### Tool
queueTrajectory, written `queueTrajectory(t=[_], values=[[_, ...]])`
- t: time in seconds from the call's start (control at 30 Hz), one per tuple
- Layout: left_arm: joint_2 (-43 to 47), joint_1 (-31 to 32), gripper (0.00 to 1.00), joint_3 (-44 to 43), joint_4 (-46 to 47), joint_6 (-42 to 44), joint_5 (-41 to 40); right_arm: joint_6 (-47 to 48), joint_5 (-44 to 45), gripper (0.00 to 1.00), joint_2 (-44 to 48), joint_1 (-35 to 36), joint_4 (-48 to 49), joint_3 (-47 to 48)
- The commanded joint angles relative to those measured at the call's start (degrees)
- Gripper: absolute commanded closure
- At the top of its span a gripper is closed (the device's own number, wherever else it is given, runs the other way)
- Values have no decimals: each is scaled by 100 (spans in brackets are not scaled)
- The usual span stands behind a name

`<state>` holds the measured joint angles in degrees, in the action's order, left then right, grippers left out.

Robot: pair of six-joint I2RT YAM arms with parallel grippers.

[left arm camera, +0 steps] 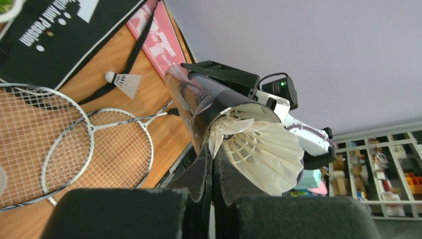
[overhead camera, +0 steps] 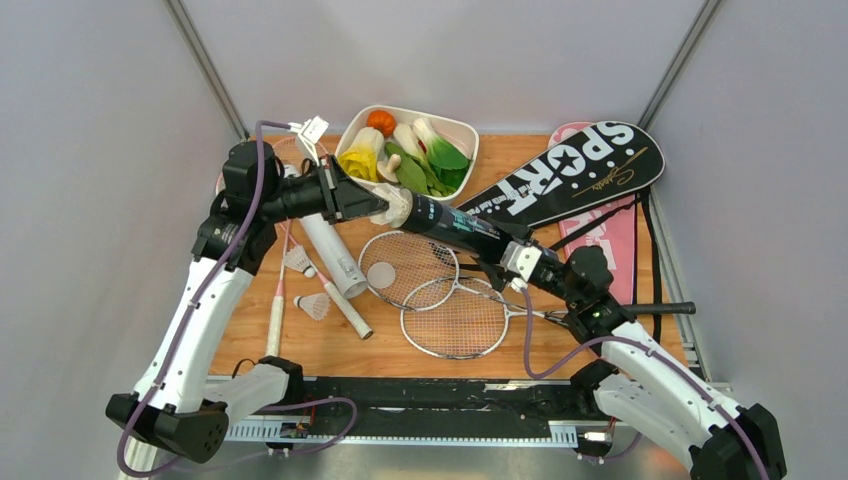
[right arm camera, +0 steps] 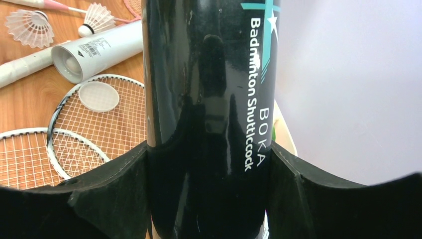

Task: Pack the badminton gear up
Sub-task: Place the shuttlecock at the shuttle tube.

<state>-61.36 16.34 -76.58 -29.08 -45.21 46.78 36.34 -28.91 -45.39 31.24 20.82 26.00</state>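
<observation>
Above the racquets (overhead camera: 440,295) — right gripper (right arm camera: 209,174), spread wide, clamps the black tube (right arm camera: 209,74); left gripper (left arm camera: 213,174) pinches a shuttlecock (left arm camera: 263,154) tight.

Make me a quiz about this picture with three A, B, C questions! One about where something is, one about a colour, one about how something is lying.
1. Where is the round clear lid?
A on bare wood
B on a racquet's strings
C in a gripper

2. What colour is the tube that the right gripper holds?
A white
B black
C pink

3. How is the white tube?
A standing up
B hanging in the air
C lying on its side

Answers:
1 B, strings show all around the lid.
2 B, the fingers clamp the black tube on both sides.
3 C, it lies flat on the table.
</observation>
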Motion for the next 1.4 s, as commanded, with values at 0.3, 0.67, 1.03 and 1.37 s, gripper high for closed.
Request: queueTrajectory(t=[0.3,0.67,1.03,1.37], values=[[58,-27,72,606,609,129,424,95,-840,39,-278,90,202,599],[62,235,47,499,-734,1741,-431,-106,-1003,39,-468,262,572,582],[37,401,46,-668,-2292,2404,-1883,75,-644,39,-383,497,383,441],[48,405,44,-1441,-2448,2085,-1787,-10,-669,39,-272,490,362,406]])
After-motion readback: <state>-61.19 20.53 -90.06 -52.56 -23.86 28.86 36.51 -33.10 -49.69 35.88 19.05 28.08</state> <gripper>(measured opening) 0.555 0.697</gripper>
